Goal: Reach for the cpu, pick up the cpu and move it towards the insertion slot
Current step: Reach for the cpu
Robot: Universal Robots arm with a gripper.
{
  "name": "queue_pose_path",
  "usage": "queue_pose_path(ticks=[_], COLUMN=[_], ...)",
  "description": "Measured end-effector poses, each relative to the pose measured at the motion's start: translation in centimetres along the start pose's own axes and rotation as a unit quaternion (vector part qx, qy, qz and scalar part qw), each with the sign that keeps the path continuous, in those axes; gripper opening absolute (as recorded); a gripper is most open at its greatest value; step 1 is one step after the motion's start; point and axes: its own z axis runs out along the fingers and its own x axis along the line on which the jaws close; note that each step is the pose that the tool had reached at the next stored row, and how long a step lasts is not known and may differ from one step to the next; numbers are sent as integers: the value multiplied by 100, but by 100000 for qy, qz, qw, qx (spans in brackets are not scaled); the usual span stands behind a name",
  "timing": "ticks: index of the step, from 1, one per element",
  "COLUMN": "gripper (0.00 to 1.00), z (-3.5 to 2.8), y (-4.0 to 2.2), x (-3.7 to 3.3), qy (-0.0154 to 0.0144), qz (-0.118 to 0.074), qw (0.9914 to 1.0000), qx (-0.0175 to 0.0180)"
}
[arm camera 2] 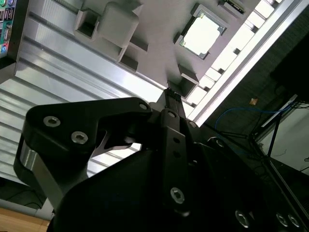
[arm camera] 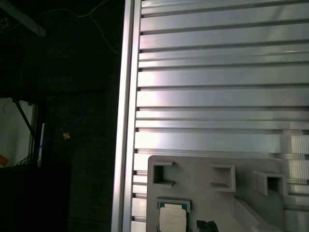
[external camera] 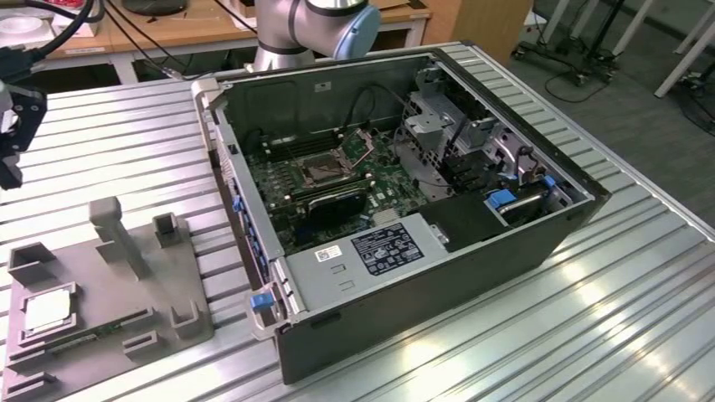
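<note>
"What's that big silver thing?"

"The counter point(external camera: 625, 318), all ribbed metal. An open computer case point(external camera: 447, 276) sits on it. Beside that, at the exterior view's left, is a grey tray point(external camera: 100, 285)."

"And the black end effector point(arm camera 2: 172, 94)?"

"It hangs over the tray, apart from the chip. It is closed."

"Where's the insertion slot point(external camera: 324, 172)?"

"Inside the case, on the green board point(external camera: 369, 188). Shiny frame, dark middle."

"The cpu point(arm camera 2: 203, 35)?"

"Lying flat in a tray pocket. A small square, bright silver top, thin green rim."
</note>
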Motion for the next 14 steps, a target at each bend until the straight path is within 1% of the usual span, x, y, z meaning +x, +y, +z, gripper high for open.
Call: queue_pose_path(ticks=[14], gripper=[11], z=[30], y=[-1], x=[24], qy=[1], qz=[1], qw=[100000], qx=[2])
